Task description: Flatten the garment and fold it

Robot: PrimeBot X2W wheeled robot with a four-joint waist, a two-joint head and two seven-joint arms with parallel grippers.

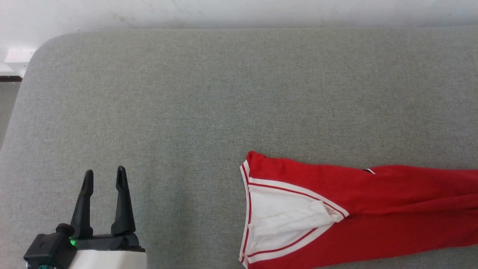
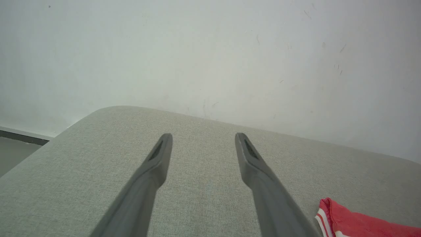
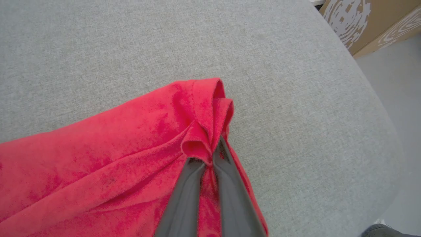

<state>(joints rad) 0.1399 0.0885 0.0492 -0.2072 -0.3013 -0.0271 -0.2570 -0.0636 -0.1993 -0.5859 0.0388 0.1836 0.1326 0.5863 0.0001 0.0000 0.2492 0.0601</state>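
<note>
The garment [image 1: 373, 209] is a red shirt with a white, red-striped end, lying folded lengthwise at the lower right of the grey table [image 1: 209, 93] and running off the head view's right edge. My left gripper [image 1: 104, 175] stands open over bare table at the lower left, well to the left of the white end. Its two fingers [image 2: 158, 158] are spread in the left wrist view, with a corner of the garment [image 2: 345, 220] at the lower right. In the right wrist view my right gripper [image 3: 210, 158] is shut on a bunched red fold of the garment [image 3: 115, 158].
A white wall [image 1: 239, 11] runs along the table's far edge. The table's rounded corner [image 3: 378, 108] drops to the floor, with cardboard boxes [image 3: 361, 19] beyond it. The table's far-left corner is rounded too [image 1: 44, 45].
</note>
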